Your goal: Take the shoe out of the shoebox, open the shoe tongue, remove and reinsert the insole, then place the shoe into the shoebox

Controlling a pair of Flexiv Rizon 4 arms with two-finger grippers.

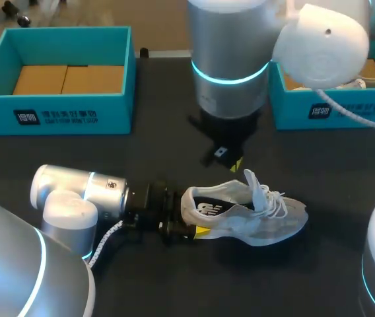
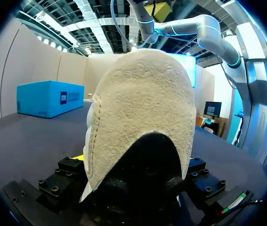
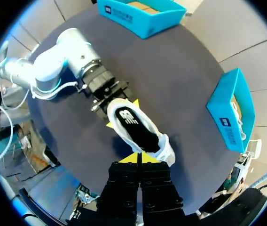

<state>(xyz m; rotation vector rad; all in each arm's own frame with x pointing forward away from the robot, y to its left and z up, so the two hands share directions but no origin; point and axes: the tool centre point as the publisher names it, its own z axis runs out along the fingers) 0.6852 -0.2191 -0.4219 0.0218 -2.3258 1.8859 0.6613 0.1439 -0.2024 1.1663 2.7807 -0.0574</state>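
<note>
A white sneaker (image 1: 257, 216) stands upright on the black table, toe to the right, its tongue (image 1: 253, 186) pulled up. My left gripper (image 1: 191, 214) lies low on the table with its fingers on both sides of the heel, gripping it. In the left wrist view the heel (image 2: 143, 108) fills the space between the fingers. From above, the shoe (image 3: 136, 125) shows its dark inside, with the left gripper (image 3: 122, 114) around the heel. My right gripper (image 1: 236, 164) hangs well above the shoe, higher than the raised tongue. The right gripper (image 3: 138, 159) is shut, its yellow tips pressed together with nothing seen between them.
A blue shoebox (image 1: 55, 112) with brown cardboard inside stands at the back left. A second blue box (image 1: 333, 112) at the back right holds another white shoe (image 1: 372, 82). Both boxes also show from above, the left one (image 3: 143, 14) and the right one (image 3: 230, 113).
</note>
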